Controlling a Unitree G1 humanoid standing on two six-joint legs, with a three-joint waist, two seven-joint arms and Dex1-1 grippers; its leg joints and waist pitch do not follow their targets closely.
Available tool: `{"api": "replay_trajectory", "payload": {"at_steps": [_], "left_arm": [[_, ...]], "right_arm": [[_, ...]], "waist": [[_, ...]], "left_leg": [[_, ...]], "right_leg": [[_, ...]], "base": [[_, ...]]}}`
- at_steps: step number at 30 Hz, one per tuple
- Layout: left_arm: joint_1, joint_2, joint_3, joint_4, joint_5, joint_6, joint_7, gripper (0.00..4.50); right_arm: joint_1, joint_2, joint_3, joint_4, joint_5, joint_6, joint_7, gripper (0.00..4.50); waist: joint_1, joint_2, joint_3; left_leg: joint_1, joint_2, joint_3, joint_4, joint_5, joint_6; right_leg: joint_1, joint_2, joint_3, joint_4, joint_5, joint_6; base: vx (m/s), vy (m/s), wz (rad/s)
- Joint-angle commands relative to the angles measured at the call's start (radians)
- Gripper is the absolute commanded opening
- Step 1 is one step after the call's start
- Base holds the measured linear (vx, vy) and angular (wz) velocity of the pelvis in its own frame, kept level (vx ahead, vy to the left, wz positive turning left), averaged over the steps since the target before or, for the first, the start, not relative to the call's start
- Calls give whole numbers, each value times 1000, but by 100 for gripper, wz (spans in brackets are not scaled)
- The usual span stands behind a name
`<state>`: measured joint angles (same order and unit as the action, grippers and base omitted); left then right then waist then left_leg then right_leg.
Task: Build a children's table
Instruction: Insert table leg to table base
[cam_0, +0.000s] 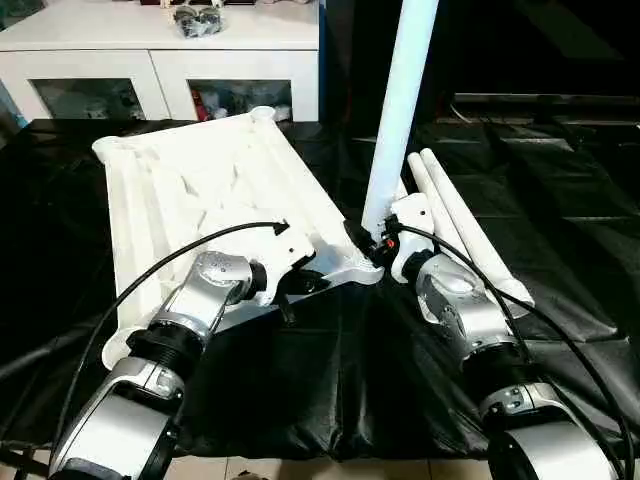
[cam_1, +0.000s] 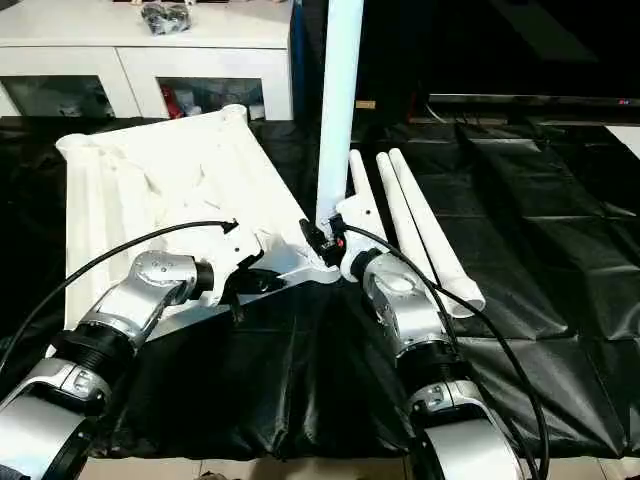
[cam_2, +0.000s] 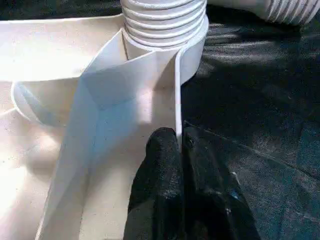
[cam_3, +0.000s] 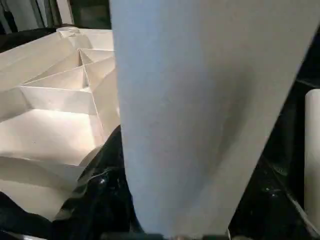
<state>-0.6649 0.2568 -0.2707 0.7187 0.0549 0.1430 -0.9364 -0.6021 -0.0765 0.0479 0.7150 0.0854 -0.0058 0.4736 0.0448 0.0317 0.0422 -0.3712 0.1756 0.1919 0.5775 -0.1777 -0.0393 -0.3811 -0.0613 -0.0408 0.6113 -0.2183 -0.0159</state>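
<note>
Your right hand (cam_0: 383, 250) grips one leg (cam_0: 398, 110) upright in the tabletop's (cam_0: 190, 180) near corner socket; your left hand (cam_2: 181, 150) pinches its rim. Spare legs (cam_0: 470, 235) lie alongside, unfitted.

Bright overhead light glares off the tabletop (cam_0: 200, 190); wrist close-ups blur.

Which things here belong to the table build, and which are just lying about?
Job:
tabletop, underside up
upright leg at its near corner socket
three spare legs lying on the black sheet
left gripper
right gripper

Lying about:
white cabinet
black bundle on top of it
</note>
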Motion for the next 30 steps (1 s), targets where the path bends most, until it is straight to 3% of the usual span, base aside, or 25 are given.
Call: {"api": "replay_trajectory", "payload": {"at_steps": [1, 11, 13, 16, 23, 30], "left_arm": [[-8, -17, -5, -52, -11, -10, -18, 0], [-3, -6, -11, -62, -12, -13, -37, 0], [-3, -5, -11, -62, -11, -14, -38, 0], [-2, -3, -11, -63, -12, -13, -42, 0], [3, 5, -13, -71, -16, -20, -61, 0], [13, 27, -17, -87, -21, -42, -113, 0]], "right_arm": [[44, 14, 44, 113, -29, 65, 12, 191], [29, 7, 37, 127, -37, 55, 20, 191], [28, 7, 31, 125, -27, 63, 37, 247], [28, 7, 27, 120, -19, 72, 47, 263], [27, 1, 24, 99, -12, 62, 74, 320], [62, -43, 35, -9, 23, 54, 208, 320]], "waist": [[3, 0, -41], [-1, 0, -39], [-1, 0, -39], [1, 1, -41], [6, 0, -48], [22, 2, -51]], "left_leg": [[18, 61, -34, -83, -339, -12], [20, 62, -35, -85, -363, -19], [20, 62, -34, -85, -355, -15], [19, 62, -32, -83, -345, -12], [15, 62, -27, -77, -254, 12], [13, 65, -24, -70, -201, 41]], "right_leg": [[18, -93, 51, -97, -297, -188], [15, -92, 52, -100, -321, -185], [15, -92, 52, -99, -312, -188], [17, -96, 54, -99, -296, -197], [28, -89, 50, -82, -129, -233], [34, -88, 46, -74, -47, -239]], "base": [[0, 0, 0], [0, 0, 0], [0, 0, 0], [0, 0, 0], [0, 0, 0], [0, 0, 0]]}}
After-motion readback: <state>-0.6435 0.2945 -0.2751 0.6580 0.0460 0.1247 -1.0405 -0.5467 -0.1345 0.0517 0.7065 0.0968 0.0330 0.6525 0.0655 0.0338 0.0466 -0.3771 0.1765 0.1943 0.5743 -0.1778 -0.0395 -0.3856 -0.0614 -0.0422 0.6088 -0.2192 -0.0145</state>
